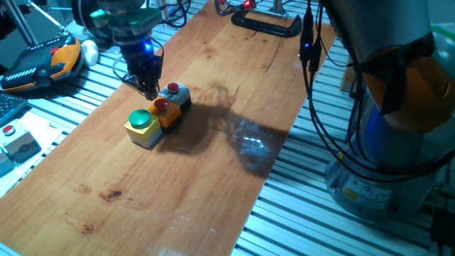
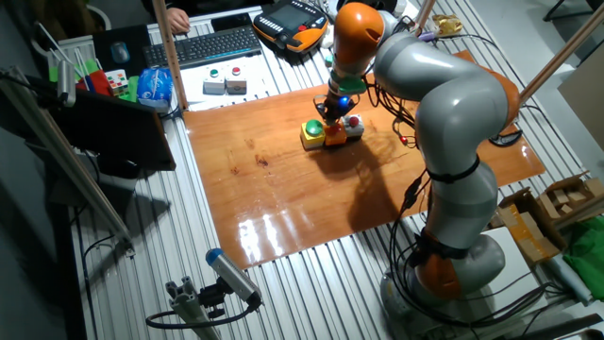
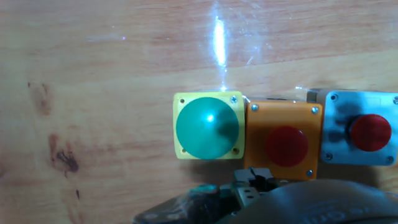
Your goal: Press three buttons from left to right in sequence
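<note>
Three button boxes stand touching in a row on the wooden board (image 1: 213, 171). The green dome on the yellow box (image 1: 142, 126) (image 2: 312, 133) (image 3: 207, 127) is at one end. The red button on the orange box (image 1: 163, 111) (image 2: 334, 136) (image 3: 286, 147) is in the middle. The red button on the grey box (image 1: 175, 92) (image 2: 355, 125) (image 3: 364, 133) is at the other end. My gripper (image 1: 149, 89) (image 2: 332, 112) hangs just above the row, beside the orange and grey boxes, touching none of them. Its body fills the bottom edge of the hand view (image 3: 261, 196). No view shows the fingertips' gap.
A black clamp (image 1: 266, 25) lies at the board's far end. An orange teach pendant (image 1: 43, 64) (image 2: 293, 21) and a keyboard (image 2: 203, 45) lie off the board. A green button and a red button, each on a pale grey box (image 1: 10, 132), stand side by side on the slatted table. The arm's base (image 1: 398, 128) stands beside the board.
</note>
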